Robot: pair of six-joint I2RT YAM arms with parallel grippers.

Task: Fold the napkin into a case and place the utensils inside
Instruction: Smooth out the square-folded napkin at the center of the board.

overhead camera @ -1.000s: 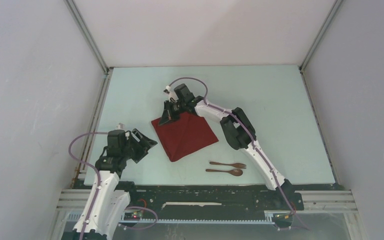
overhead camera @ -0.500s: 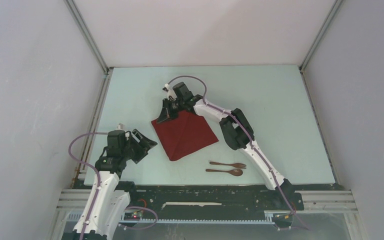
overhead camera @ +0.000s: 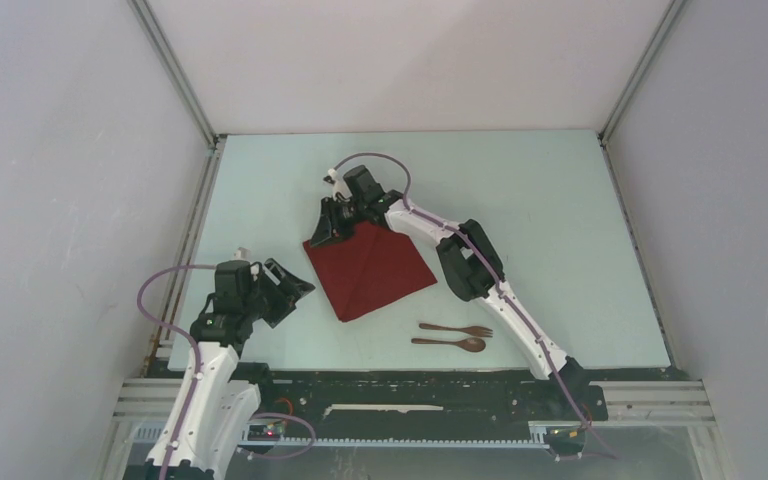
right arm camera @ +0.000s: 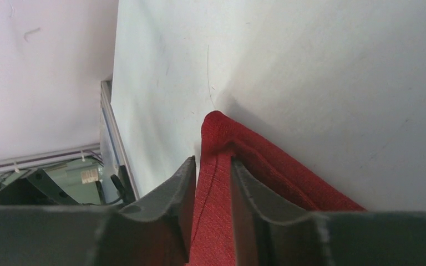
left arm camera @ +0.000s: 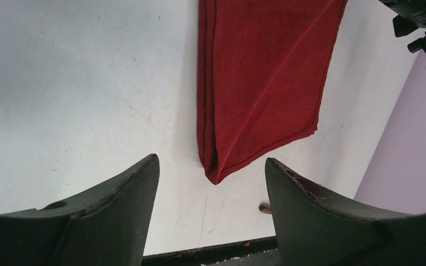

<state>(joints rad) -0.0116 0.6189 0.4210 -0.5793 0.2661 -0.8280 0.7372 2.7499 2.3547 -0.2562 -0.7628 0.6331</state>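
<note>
The left tool (overhead camera: 295, 282) is at the near left of the surface (overhead camera: 550, 210), jaws spread wide and holding nothing. Its own camera looks between them onto the near corner of the napkin (left arm camera: 260, 83). Only there one sees that the cloth edge is several layers lying one on another.

A little to the right, the overhead view alone shows the utensils whole. The spoon (overhead camera: 450, 343) is nearest the edge and the fork (overhead camera: 457, 329) is just behind it, side by side, both apart from the cloth.

The napkin lies in the middle of the surface as a dark red folded shape with a crease along it. At its far left corner is the right tool (overhead camera: 325, 230). From above its jaws show, reaching out over the cloth corner. Its own camera shows them narrow, with the raised cloth corner between the fingers (right arm camera: 183, 183). If they press the cloth or only stand beside it, I cannot tell.
</note>
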